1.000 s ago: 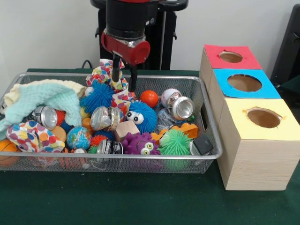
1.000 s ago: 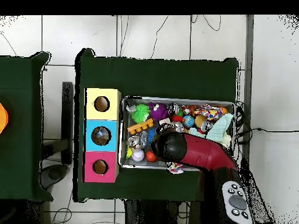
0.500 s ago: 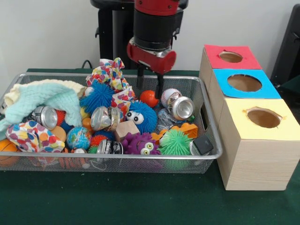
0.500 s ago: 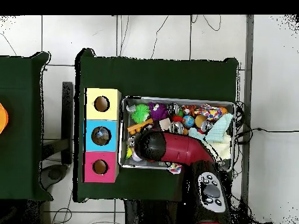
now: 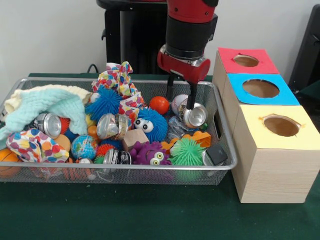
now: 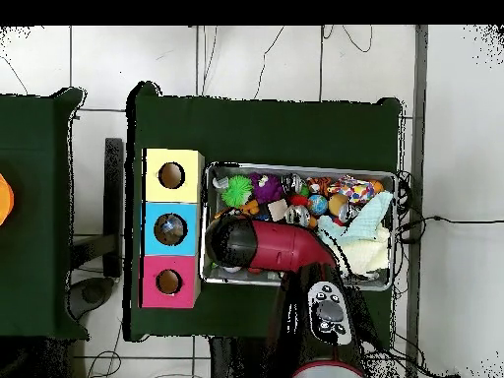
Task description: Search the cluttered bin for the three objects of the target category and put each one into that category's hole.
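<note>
My gripper (image 5: 180, 99) hangs open over the right end of the wire bin (image 5: 125, 172). Its fingers straddle a pale patterned ball (image 5: 179, 103) without holding anything. The right fingertip is just above a silver can (image 5: 196, 116) lying on its side. More cans lie in the clutter: one under the mint blanket (image 5: 48, 124), a crushed one (image 5: 111, 125) and one at the front (image 5: 116, 156). Three holed boxes stand right of the bin: red (image 5: 247, 61), blue (image 5: 261, 88), yellow (image 5: 280, 125). In the overhead view the red arm (image 6: 266, 246) hides the gripper.
The bin is packed with spiky balls, a blue googly-eyed ball (image 5: 150, 124), an orange ball (image 5: 159, 104), a globe ball (image 5: 83, 146), a wooden block (image 5: 134, 137), a mint blanket (image 5: 50, 105) and patterned cloths (image 5: 116, 80). The bin's right wall (image 5: 223, 131) stands close to the boxes.
The arm has swung from above the patterned cloth toward the boxes, past the orange ball, and now hangs over the patterned ball and silver can. It stays open and empty.
</note>
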Controlling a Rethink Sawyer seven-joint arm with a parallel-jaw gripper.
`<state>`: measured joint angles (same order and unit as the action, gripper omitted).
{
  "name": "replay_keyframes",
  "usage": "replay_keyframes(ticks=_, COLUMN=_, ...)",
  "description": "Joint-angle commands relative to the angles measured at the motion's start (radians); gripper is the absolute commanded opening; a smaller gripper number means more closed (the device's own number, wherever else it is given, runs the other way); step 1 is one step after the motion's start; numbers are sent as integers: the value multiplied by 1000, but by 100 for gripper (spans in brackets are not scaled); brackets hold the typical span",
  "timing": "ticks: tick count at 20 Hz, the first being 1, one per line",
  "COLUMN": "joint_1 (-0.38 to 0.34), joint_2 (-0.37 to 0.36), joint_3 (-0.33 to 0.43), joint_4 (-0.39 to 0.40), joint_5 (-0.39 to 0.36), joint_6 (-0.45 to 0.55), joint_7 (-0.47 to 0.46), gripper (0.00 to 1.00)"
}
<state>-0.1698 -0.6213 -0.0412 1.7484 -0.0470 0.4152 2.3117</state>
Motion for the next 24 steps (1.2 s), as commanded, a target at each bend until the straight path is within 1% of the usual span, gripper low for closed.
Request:
replay_keyframes(ticks=1, joint_1=-53, joint_2=123, joint_3=34, joint_4=-69, joint_5=25, joint_6=-141, joint_7=122, gripper=100)
replay_keyframes(ticks=5, joint_1=-55, joint_2=149, joint_3=17, joint_4=-82, joint_5=7, joint_6=-163, joint_7=108, gripper=100)
replay_keyframes(ticks=12, joint_1=-46, joint_2=146, joint_3=8, joint_4=-69, joint_5=16, joint_6=-173, joint_7=108, gripper=100)
replay_keyframes(ticks=18, joint_1=17, joint_2=113, joint_3=-17, joint_4=-34, joint_5=41, joint_6=-166, joint_7=156, gripper=100)
replay_keyframes(ticks=19, joint_1=49, joint_2=99, joint_3=-44, joint_4=-29, joint_5=49, joint_6=-154, joint_7=177, gripper=100)
replay_keyframes(ticks=20, joint_1=62, joint_2=90, joint_3=-55, joint_4=-26, joint_5=53, joint_6=-144, joint_7=185, gripper=100)
replay_keyframes(ticks=22, joint_1=80, joint_2=74, joint_3=-67, joint_4=-18, joint_5=62, joint_6=-124, joint_7=191, gripper=100)
replay_keyframes(ticks=24, joint_1=82, joint_2=66, joint_3=-66, joint_4=-8, joint_5=69, joint_6=-122, joint_7=184, gripper=100)
